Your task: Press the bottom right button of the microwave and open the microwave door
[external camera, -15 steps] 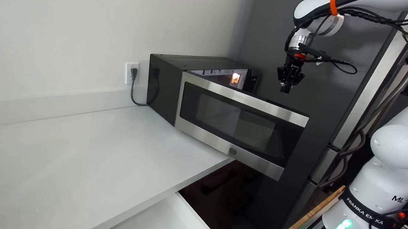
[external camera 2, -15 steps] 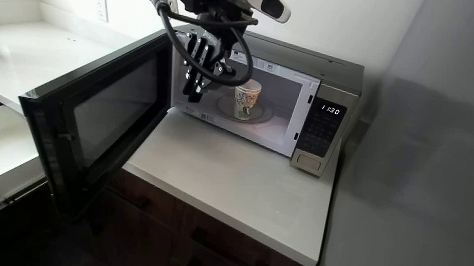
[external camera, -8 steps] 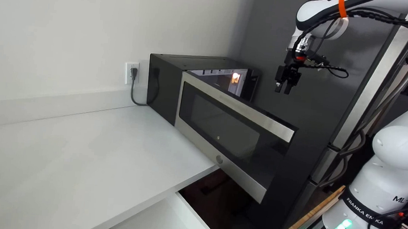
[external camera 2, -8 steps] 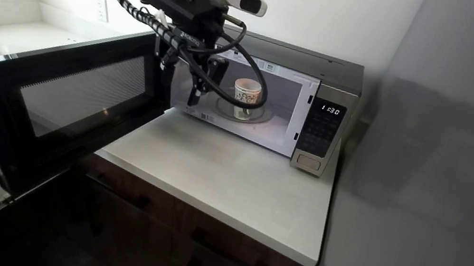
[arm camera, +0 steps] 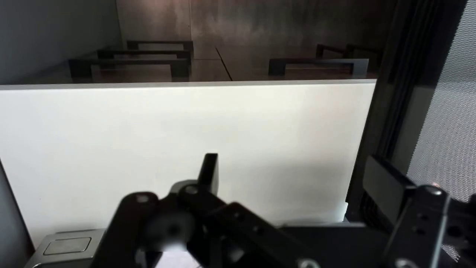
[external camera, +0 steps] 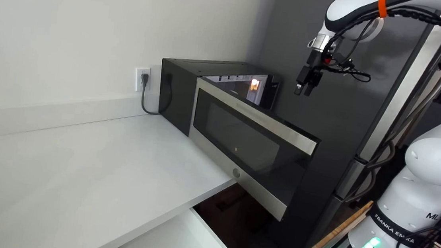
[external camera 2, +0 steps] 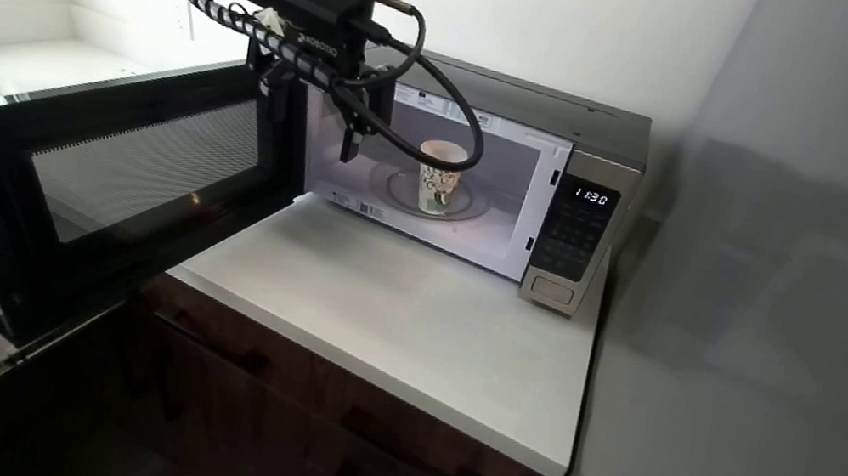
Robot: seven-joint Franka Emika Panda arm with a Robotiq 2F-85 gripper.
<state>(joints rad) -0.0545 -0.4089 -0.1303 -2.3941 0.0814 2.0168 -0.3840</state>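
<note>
Microwave (external camera: 177, 96) on the counter (external camera: 99, 181) in an exterior view: its door (external camera: 239, 139) stands open past the counter's edge, and a drawer (external camera: 178, 242) is out, well forward of the microwave. In an exterior view, a broad strip of counter lies before the microwave; inside it a cup (external camera 2: 434, 190) stands on the turntable (external camera 2: 462, 208). In the wrist view, before the microwave, the gripper (arm camera: 293, 166) has its fingers spread wide.

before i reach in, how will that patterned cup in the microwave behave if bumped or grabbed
The patterned cup looks like thin paper, so it would probably dent if squeezed. It narrows toward its base, so a push near the top could tip it. It may be light, though I can't tell if it's filled.
</note>
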